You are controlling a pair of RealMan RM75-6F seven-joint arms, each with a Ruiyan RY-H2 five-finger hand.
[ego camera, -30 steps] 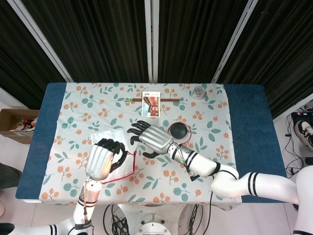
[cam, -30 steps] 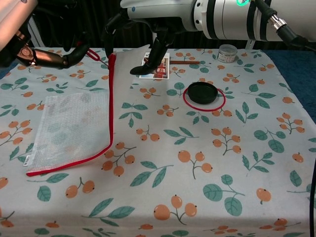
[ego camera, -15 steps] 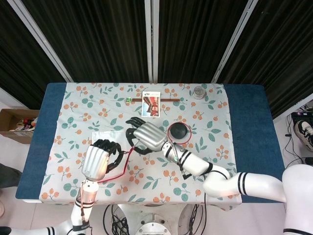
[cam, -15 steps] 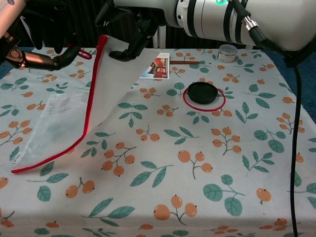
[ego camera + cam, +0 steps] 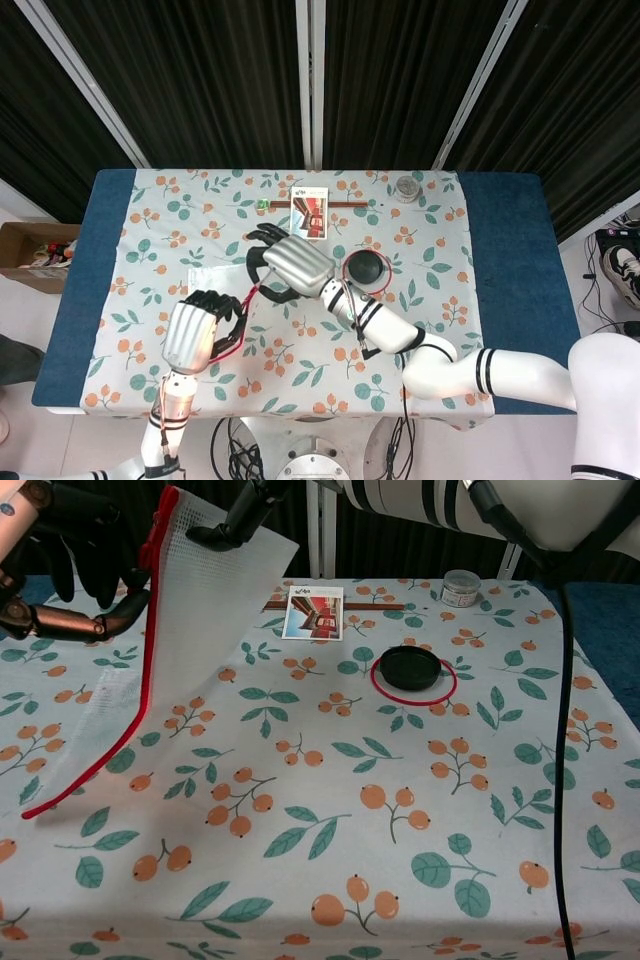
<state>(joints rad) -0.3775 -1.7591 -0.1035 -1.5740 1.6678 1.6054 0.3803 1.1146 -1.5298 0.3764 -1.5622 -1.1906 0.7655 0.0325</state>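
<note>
A white mesh pouch with a red zipper edge hangs lifted above the left of the table; its left part still lies on the floral cloth. In the head view the pouch shows partly, between the two hands. My right hand pinches the pouch's upper edge, and its dark fingers show at the top of the chest view. My left hand grips the red zipper pull lower down, between thumb and fingertip.
A black round lid inside a red ring lies right of centre. A picture card, a brown stick and a small jar lie at the back. A cardboard box stands on the floor to the left.
The pouch, already partly raised, was lifted higher. My right hand rose and moved left with its top edge. My left hand drew back toward the near-left, holding the red zipper pull.
</note>
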